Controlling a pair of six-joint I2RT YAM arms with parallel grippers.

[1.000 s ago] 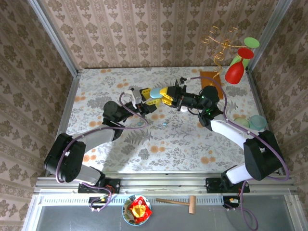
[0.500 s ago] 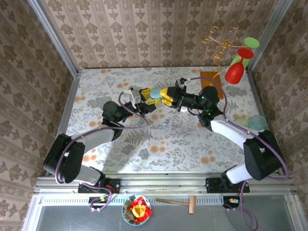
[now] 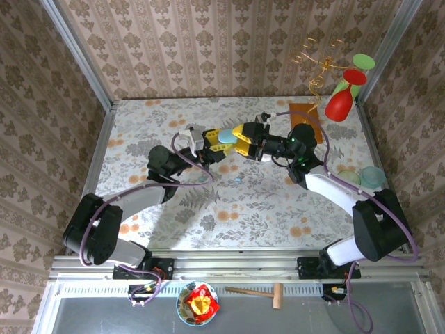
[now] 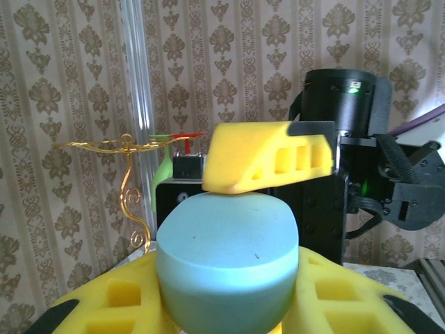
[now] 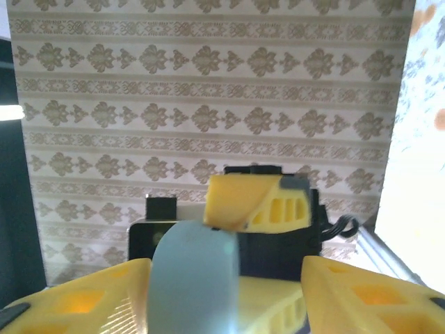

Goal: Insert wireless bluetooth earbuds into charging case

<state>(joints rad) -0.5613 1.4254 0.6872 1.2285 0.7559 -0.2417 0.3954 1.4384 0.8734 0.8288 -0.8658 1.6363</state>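
The two arms meet in the upper middle of the overhead view, above the floral table (image 3: 278,202). The left gripper (image 3: 219,141) is closed on a light blue charging case (image 4: 226,261). In the left wrist view its yellow fingers (image 4: 118,303) press the case from both sides along the bottom of the frame, and the frame edge cuts off much of them. No lid seam can be made out, so it cannot be told whether the case is open or closed.

The right gripper (image 5: 222,282) stands spread around the same case. In its own view the case sits close to the finger (image 5: 76,303) at lower left and clear of the one at lower right. Seen from the left wrist, one right finger rests on top of the case and the other is hidden.

On the table just below the grippers in the overhead view lies a tiny pale blue speck (image 3: 240,179), too small to tell whether it is an earbud.
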